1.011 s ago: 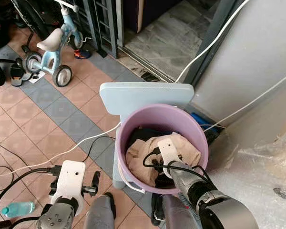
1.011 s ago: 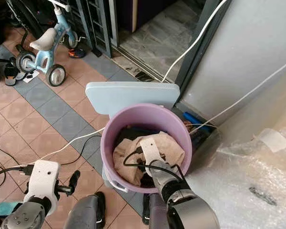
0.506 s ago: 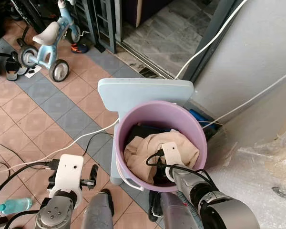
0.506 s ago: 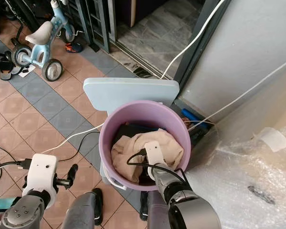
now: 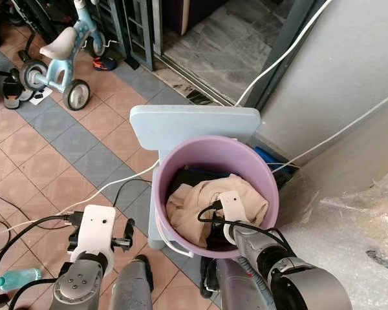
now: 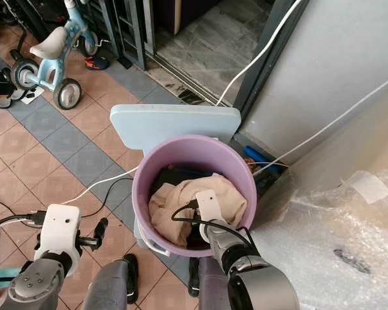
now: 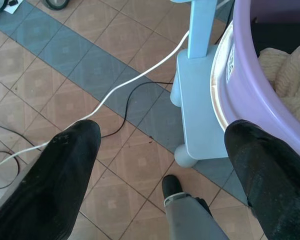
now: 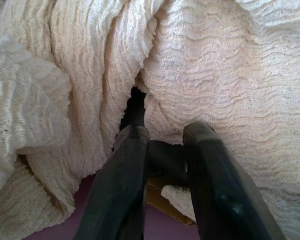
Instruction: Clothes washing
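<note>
Down inside the purple bucket, which sits on a pale blue stool, the right gripper is buried among the laundry. Its two black fingers stand close together with something dark showing between them, the cream knitted garment bunching around and ahead of the tips. Dark clothing lies beyond it, toward the far side of the bucket.

To lift well, I would judge the pinch ought to hold a thick gather rather than a thin edge, and the pull should go straight up so the loose knit clears the rim without dragging the bucket off the stool. The garment looks soft and stretchy, likely to sag and trail.

The left gripper hangs over the tiled floor with its fingers wide apart, the bucket wall just beside one fingertip and a white cable running below.
</note>
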Available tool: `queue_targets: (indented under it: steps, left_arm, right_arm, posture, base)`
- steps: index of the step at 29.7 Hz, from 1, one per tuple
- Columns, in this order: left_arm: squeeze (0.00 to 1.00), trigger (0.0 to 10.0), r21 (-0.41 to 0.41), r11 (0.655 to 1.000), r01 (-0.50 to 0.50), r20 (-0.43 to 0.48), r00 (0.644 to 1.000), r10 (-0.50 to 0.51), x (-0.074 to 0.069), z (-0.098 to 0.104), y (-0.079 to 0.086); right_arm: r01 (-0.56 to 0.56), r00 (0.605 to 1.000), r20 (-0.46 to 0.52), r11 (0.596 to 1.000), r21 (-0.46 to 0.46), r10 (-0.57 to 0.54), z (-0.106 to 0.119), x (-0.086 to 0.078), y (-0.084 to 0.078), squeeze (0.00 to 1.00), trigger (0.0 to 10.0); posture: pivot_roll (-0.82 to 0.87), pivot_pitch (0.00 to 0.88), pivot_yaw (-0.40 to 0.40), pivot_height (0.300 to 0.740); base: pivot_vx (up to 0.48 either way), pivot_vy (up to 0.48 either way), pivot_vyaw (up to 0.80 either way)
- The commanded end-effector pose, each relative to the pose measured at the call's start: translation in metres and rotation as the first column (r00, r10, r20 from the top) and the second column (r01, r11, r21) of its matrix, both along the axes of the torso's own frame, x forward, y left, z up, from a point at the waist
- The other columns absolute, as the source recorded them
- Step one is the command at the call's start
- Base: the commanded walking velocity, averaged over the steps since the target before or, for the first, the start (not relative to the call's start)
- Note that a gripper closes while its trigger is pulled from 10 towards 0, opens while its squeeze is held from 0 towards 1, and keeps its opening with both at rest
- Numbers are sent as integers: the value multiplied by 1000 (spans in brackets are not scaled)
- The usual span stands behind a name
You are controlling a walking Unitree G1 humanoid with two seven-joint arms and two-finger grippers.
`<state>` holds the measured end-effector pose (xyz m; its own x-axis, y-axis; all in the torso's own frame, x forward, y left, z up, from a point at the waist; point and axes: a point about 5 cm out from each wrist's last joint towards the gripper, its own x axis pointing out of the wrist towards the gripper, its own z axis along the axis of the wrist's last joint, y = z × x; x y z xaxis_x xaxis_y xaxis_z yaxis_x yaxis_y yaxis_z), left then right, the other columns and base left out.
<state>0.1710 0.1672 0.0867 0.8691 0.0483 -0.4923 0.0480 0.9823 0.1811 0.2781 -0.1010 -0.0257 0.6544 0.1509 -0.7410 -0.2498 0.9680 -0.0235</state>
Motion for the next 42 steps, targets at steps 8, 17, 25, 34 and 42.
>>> queue_targets:
  steps: [8, 17, 25, 34, 42]
  left_arm:
    - [0, 10000, 5, 1000, -9, -28, 1000, 9, -3, -7, 0]
    - [0, 10000, -5, 1000, -3, -37, 999, 3, -6, -7, -2]
    - [0, 10000, -8, 1000, 8, -36, 999, -8, -2, -7, -3]
    - [0, 10000, -7, 1000, 23, -33, 999, -23, 5, -7, -4]
    - [0, 10000, -5, 999, 38, -26, 999, -38, 14, -9, -6]
  right_arm:
    - [-30, 1000, 6, 978, 204, 29, 9, 6, 21, 510, 10000]
    - [-177, 981, 133, 917, 358, 138, 29, 15, 41, 1000, 10000]
    - [-365, 928, 122, 922, 126, 351, 18, 3, 46, 1000, 10000]
    - [-445, 895, 81, 889, 110, 438, 14, -5, 61, 1000, 10000]
    - [-557, 822, 40, 817, -148, 568, 5, -10, 51, 0, 0]
  posture:
    - [167, 290, -89, 740]
    - [162, 279, -80, 740]
    - [167, 271, -76, 740]
    - [156, 274, -73, 740]
    - [146, 249, -76, 740]
  base:
    - [0, 0, 0]
    - [0, 0, 0]
    - [0, 0, 0]
    - [0, 0, 0]
    - [0, 0, 0]
